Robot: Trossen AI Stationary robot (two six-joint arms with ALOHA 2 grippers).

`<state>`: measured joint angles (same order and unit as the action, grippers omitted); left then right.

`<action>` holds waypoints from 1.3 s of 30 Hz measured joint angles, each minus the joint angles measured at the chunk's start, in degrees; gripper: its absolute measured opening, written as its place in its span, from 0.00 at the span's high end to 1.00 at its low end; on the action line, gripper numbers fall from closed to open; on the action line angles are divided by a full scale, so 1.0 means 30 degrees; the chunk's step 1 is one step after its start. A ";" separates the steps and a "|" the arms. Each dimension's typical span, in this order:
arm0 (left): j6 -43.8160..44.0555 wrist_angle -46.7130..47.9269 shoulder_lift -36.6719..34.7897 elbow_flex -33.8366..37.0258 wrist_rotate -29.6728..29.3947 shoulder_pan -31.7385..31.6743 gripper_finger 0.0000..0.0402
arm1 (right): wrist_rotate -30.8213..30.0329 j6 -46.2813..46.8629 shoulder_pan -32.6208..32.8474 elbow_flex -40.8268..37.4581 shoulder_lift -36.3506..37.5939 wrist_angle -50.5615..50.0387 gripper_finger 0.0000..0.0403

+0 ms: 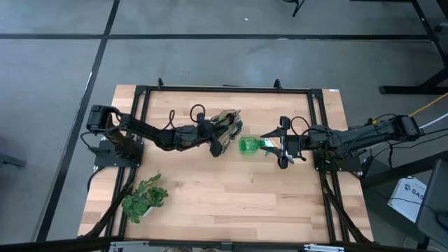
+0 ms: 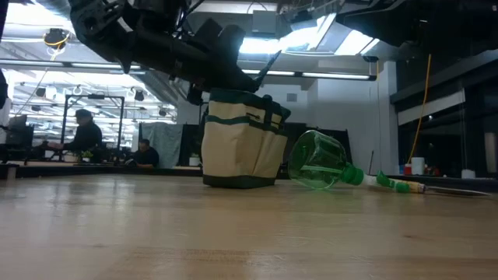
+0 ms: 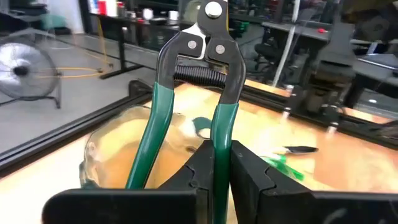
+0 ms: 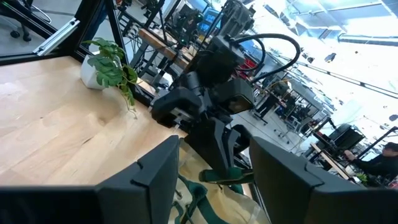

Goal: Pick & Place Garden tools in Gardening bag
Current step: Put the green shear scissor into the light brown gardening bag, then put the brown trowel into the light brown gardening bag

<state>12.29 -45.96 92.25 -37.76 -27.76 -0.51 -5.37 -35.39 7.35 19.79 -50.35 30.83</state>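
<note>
- Clamped between the left gripper (image 3: 214, 180) fingers is one green-sleeved handle of the pruning shears (image 3: 202, 74), seen head-on in the left wrist view with the coil spring and pivot bolts pointing away from the camera.
- From above, the left gripper (image 1: 210, 136) sits at the gardening bag (image 1: 227, 126) near the middle of the table (image 1: 210, 203), the shears themselves lost among the dark arm parts there.
- Right gripper (image 1: 285, 145) hangs spread apart just beside the spray bottle's trigger end, holding nothing; its wrist view shows two wide-set fingers (image 4: 146, 177) with the other arm between them.
- Spray bottle (image 1: 252, 145) lies on its side just right of the bag; the low view shows the bottle (image 2: 320, 162) tilted, neck toward the table and base close to the bag (image 2: 243, 140), though contact cannot be judged.
- The low view shows the bag standing upright, and people seated in the room behind.
- Wide bare wood lies across the near half of the table, apart from the plant sprig (image 1: 145, 198) at the near-left corner; black frame rails border the sides.
</note>
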 joint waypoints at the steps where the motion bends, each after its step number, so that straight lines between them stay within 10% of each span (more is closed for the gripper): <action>1: 0.0000 -0.0006 0.0006 0.0000 -0.0006 -0.0029 0.93 | 0.0000 -0.0003 0.0000 0.0000 0.0000 -0.0007 0.51; 26: -0.0232 0.0694 -0.0659 0.0000 0.0860 0.0015 0.69 | -0.0007 -0.0207 0.0000 0.0000 0.0000 0.0831 0.51; 39: -0.2506 0.6150 -0.5713 -0.0007 0.4161 0.1248 0.68 | -0.0011 -0.0145 0.0003 0.0000 0.0000 0.0808 0.51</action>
<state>4.78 -27.51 75.11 -37.78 -15.27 3.23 -5.40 -35.82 7.36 19.79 -50.35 33.25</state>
